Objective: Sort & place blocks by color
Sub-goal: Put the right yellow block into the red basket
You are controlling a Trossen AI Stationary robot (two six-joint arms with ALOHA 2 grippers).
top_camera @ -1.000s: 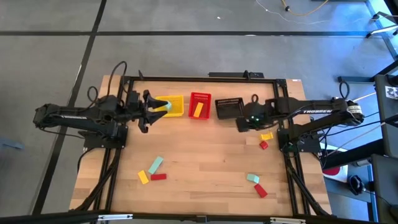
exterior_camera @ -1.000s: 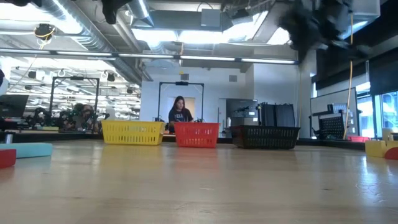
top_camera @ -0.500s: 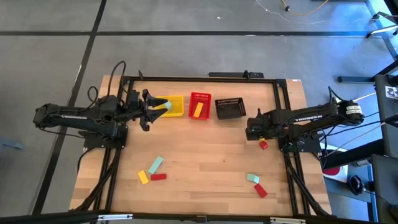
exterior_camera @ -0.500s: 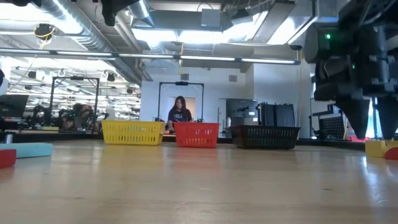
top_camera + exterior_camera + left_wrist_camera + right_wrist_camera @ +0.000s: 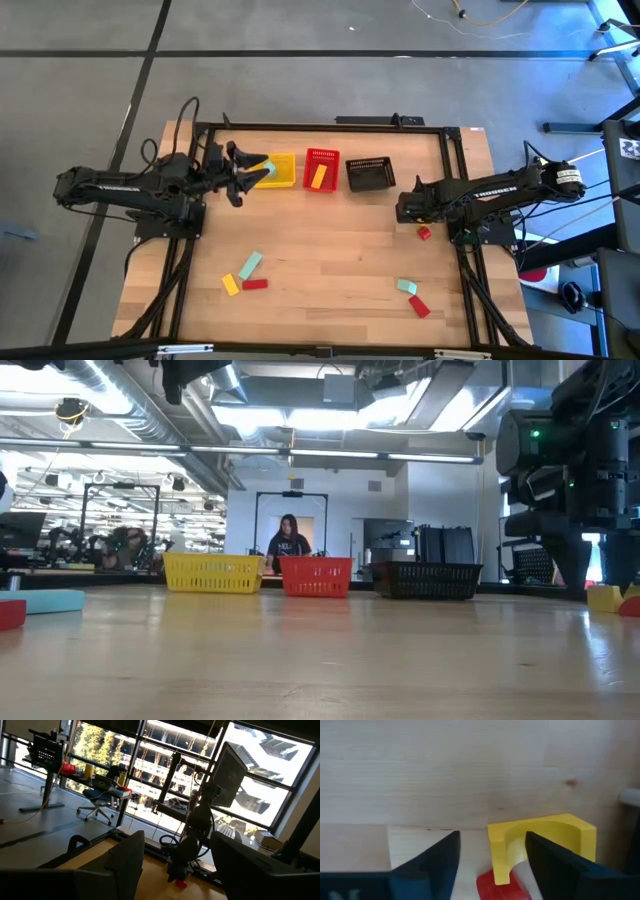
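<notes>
My right gripper [image 5: 408, 210] [image 5: 492, 837] points down, open, low over the table's right side. Below it lies a yellow arch-shaped block [image 5: 540, 845] [image 5: 603, 597] with a red block [image 5: 500, 887] [image 5: 424, 233] against it. One finger [image 5: 555, 865] stands in front of the yellow block, the other [image 5: 430, 865] over bare wood. My left gripper [image 5: 248, 170] [image 5: 177, 837] hovers open at the yellow basket's [image 5: 280, 172] left rim, nothing between its fingers. A pale teal block [image 5: 264, 169] shows just past its fingertips. More blocks lie near left [image 5: 250, 265] and near right [image 5: 406, 287].
The red basket [image 5: 321, 160] holds a yellow block [image 5: 319, 176]. The black basket [image 5: 368, 174] stands beside it at the far edge. Yellow [image 5: 231, 285] and red [image 5: 255, 284] blocks lie near left, a red one [image 5: 418, 306] near right. Black frame rails border the table.
My right gripper has moved from beside the black basket toward the table's near right and come down over the yellow block, close to the table. It now covers that block in the high view.
</notes>
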